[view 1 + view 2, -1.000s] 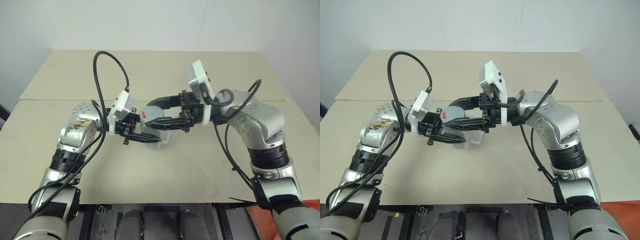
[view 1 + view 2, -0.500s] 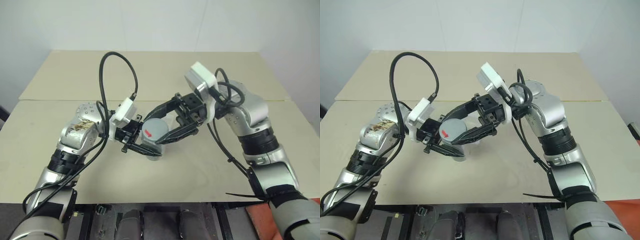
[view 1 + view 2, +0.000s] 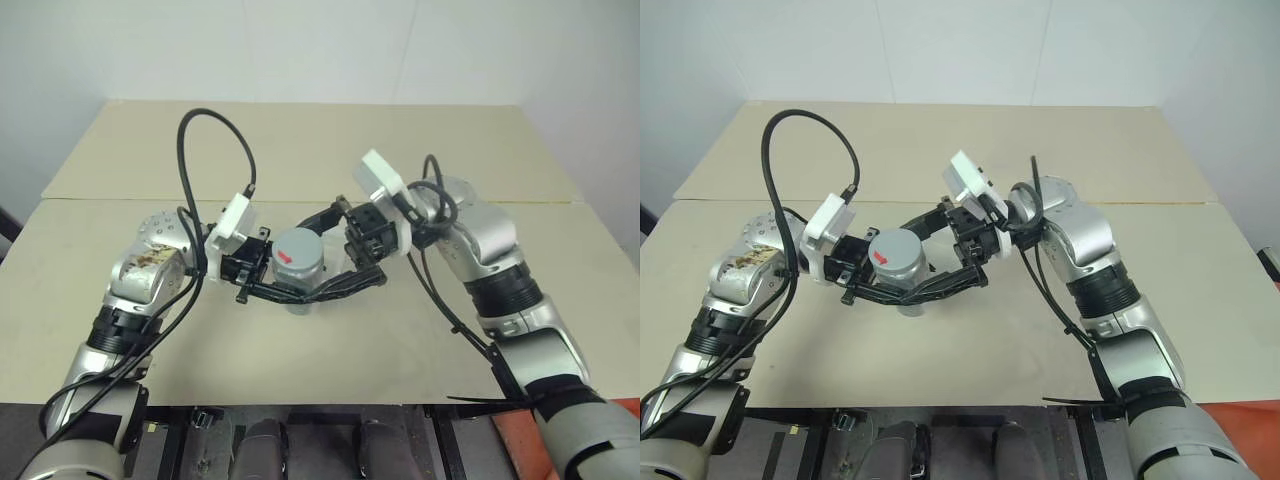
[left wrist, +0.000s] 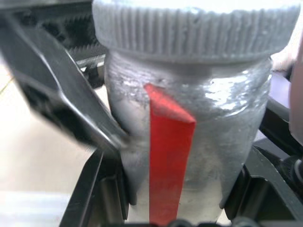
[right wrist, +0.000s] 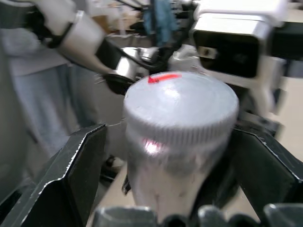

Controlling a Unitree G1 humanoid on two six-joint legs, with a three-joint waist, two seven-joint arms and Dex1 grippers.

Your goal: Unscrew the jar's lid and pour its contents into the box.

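Grey lid (image 3: 297,246) sits upright between my spread right jaws (image 3: 322,252); left jaws (image 3: 275,278) pinch jar (image 4: 189,156).

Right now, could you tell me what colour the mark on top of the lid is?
Red, on the grey lid; clearest in the right eye view.

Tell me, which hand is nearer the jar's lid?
Right hand: its open fingers straddle the lid. The left hand grips the jar lower down, below the lid.
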